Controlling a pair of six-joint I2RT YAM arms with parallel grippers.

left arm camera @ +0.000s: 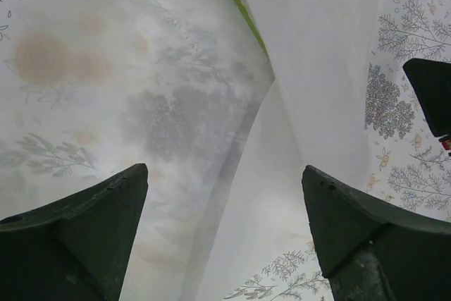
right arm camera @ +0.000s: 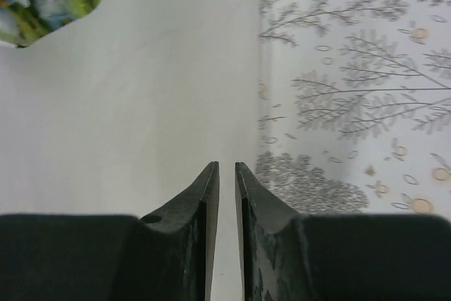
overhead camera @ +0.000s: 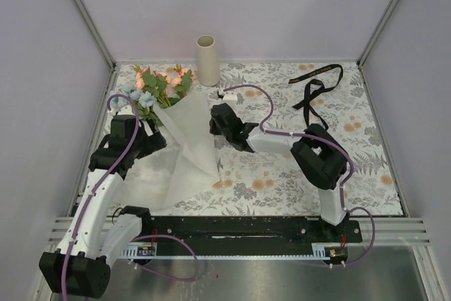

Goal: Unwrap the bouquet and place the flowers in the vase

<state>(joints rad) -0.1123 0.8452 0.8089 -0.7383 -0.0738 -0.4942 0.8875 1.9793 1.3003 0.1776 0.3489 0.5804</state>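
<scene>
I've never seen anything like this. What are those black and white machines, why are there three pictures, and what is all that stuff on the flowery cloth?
They are two robot arms bolted at the near edge of a table covered with a floral cloth. The wide picture comes from a camera above and behind them. The other two come from cameras on the wrists, looking out past each arm's own two fingers.

On the cloth lies the bouquet, its white paper wrapping loosened and spread out. The black ribbon lies apart on the right, and the vase stands empty at the back.

The left gripper is wide open above the paper, holding nothing. The right gripper is nearly closed at the paper's edge; it is not pinching the sheet.
</scene>
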